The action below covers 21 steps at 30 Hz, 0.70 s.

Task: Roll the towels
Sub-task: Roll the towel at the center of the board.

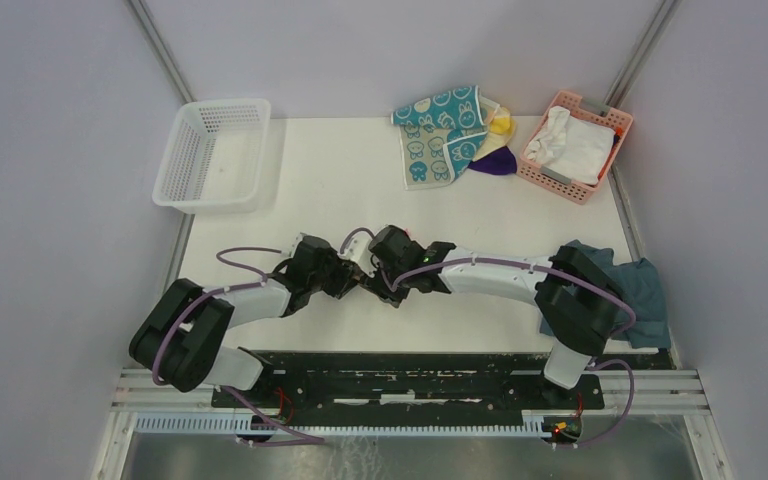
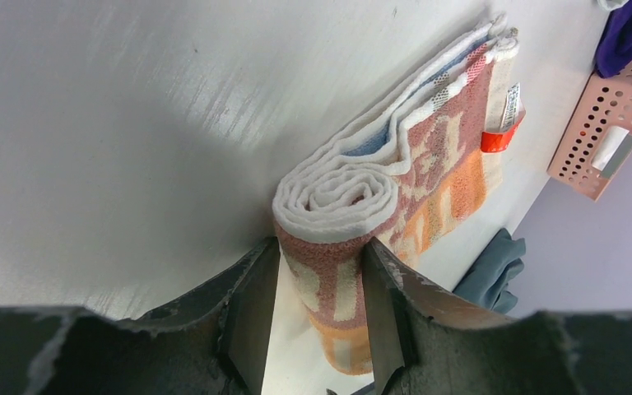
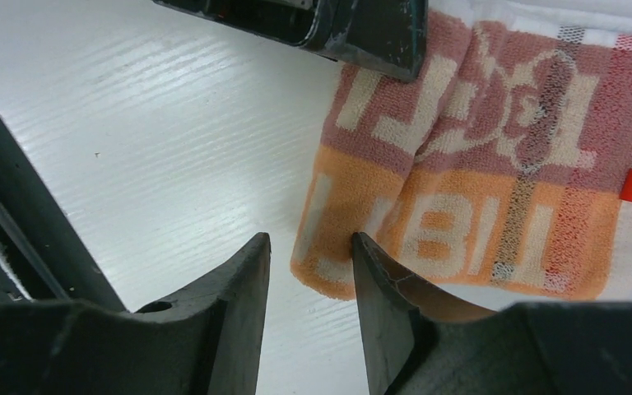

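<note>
Left wrist | we are seeing left gripper half-closed, pinching towel roll | right gripper hovering half-open, empty | roll risking unwinding if pinch slips

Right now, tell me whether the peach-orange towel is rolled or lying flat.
Partly rolled: the peach-orange towel ends in a spiral coil between the fingers of the left gripper; the rest lies flat on the table.
</note>
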### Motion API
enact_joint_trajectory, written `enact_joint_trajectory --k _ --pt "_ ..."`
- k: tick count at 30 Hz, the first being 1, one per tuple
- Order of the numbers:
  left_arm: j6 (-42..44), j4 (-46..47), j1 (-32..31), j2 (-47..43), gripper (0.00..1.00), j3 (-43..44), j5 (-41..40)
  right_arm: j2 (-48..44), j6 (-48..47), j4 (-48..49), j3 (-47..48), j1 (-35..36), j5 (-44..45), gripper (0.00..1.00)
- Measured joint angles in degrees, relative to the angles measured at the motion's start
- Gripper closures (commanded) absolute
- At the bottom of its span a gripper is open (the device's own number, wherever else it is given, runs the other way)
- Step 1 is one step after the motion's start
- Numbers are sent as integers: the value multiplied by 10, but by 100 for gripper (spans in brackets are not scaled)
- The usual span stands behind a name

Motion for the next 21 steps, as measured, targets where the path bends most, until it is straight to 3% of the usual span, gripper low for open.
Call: enact_joint_trajectory --k 15,21 --pt "0 15 1 8 44 1 9 65 -22 25 8 16 51 55" --pt "-1 18 3 6 40 1 15 78 -24 33 17 15 70 82"
